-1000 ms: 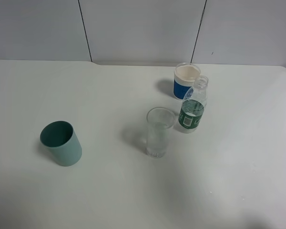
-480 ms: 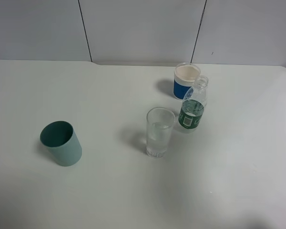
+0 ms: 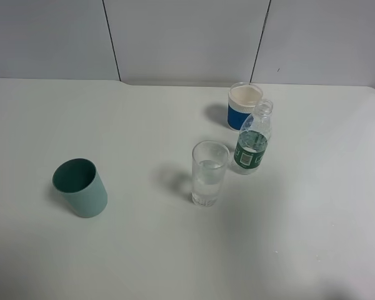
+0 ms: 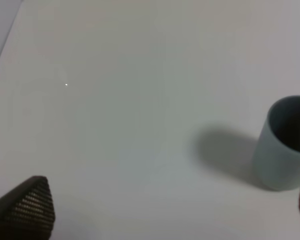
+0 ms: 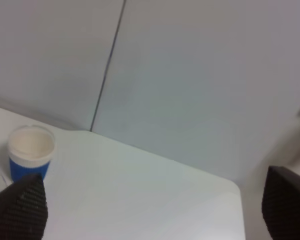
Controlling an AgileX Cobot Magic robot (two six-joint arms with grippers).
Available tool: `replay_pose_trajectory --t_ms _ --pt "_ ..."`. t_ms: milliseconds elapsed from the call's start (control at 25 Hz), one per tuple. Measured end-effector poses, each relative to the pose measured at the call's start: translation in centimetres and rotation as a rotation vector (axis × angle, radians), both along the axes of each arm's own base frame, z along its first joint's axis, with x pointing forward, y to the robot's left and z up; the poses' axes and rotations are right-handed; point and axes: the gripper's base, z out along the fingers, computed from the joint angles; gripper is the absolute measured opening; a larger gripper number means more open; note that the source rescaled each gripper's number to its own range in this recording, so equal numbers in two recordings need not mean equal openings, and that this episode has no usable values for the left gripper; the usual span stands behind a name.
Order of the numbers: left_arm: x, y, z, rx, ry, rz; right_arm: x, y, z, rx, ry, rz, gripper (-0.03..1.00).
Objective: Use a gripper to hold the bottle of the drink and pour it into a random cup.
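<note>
The bottle of the drink (image 3: 252,141) stands upright and uncapped on the white table, clear with a green label. The cup (image 3: 209,173), a tall clear glass with some liquid in it, stands just to its front left. Neither gripper shows in the exterior high view. In the left wrist view my left gripper (image 4: 172,202) is open and empty, its black fingertips (image 4: 27,210) far apart. In the right wrist view my right gripper (image 5: 152,205) is open and empty, its fingertips (image 5: 20,210) far apart, well away from the bottle.
A teal-green cup (image 3: 81,187) stands at the left and also shows in the left wrist view (image 4: 282,145). A white cup with a blue band (image 3: 243,105) stands just behind the bottle and shows in the right wrist view (image 5: 30,152). A grey panelled wall (image 3: 187,37) runs along the table's far edge.
The bottle and the cups stay where they were. A faint shadow at the table's front right has shrunk.
</note>
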Motion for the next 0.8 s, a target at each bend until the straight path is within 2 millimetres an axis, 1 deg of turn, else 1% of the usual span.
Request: replay_pose_trajectory --t_ms 80,200,440,600,800 --pt "0.0 0.0 0.0 0.0 0.0 0.0 -0.9 -0.5 -0.5 0.003 0.025 -0.016 1.0" --pt "0.0 0.0 0.0 0.0 0.0 0.0 -1.5 -0.8 -1.2 -0.003 0.086 -0.036 1.0" --pt "0.0 0.0 0.0 0.0 0.0 0.0 -1.1 -0.8 -2.4 -0.021 0.144 -0.076 1.0" --pt "0.0 0.0 0.0 0.0 0.0 0.0 -1.1 -0.8 -2.7 -0.019 0.169 -0.078 1.0" --pt "0.0 0.0 0.0 0.0 0.0 0.0 -1.6 0.0 -3.8 0.049 0.306 -0.017 1.0"
